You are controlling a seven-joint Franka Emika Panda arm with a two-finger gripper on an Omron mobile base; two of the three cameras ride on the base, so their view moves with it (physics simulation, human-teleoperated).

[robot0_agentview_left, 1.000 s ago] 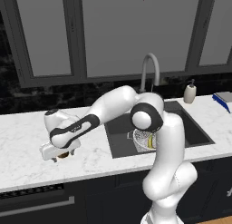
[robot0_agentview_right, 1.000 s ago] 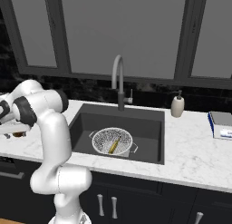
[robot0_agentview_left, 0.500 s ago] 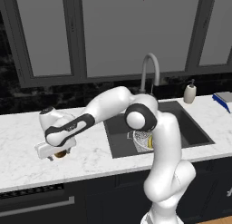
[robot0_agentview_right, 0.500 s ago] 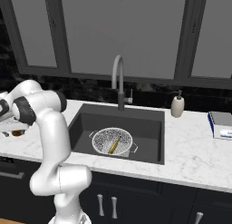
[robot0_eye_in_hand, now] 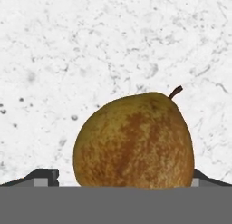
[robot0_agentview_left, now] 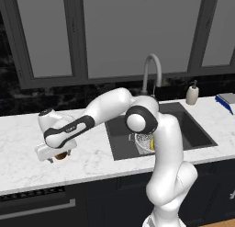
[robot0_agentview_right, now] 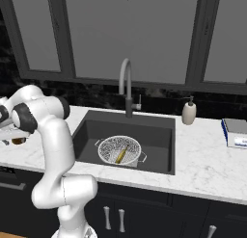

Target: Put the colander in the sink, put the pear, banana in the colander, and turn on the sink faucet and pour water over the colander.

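1. Left base view: the gripper [robot0_agentview_left: 51, 153] is low over the marble counter [robot0_agentview_left: 92, 161], at about 9 o'clock from the sink [robot0_agentview_left: 193, 132]. The pear [robot0_agentview_left: 60, 155] shows as a brown spot just under the hand. The colander [robot0_agentview_left: 144, 141] sits in the sink, partly hidden behind the arm, and the sink faucet [robot0_agentview_left: 153, 72] stands at 12 o'clock of the basin.

2. Right base view: the colander [robot0_agentview_right: 119, 150] rests on the sink [robot0_agentview_right: 159, 131] floor with the banana [robot0_agentview_right: 120, 154] lying inside it. The pear [robot0_agentview_right: 18, 141] is on the counter at 9 o'clock, well apart from the sink. The sink faucet [robot0_agentview_right: 125, 85] is not running.

3. Hand view: the pear [robot0_eye_in_hand: 134, 141] lies on the counter [robot0_eye_in_hand: 90, 46], its stem pointing to 1 o'clock. One dark tip stands on each side of it, so the jaws are spread wide around the fruit and not yet pressing it.

4. The step in hand, I judge, is grasping the pear. To do it well, keep the fruit centred, close slowly on its widest part, then lift straight up, because the round skin may slip.
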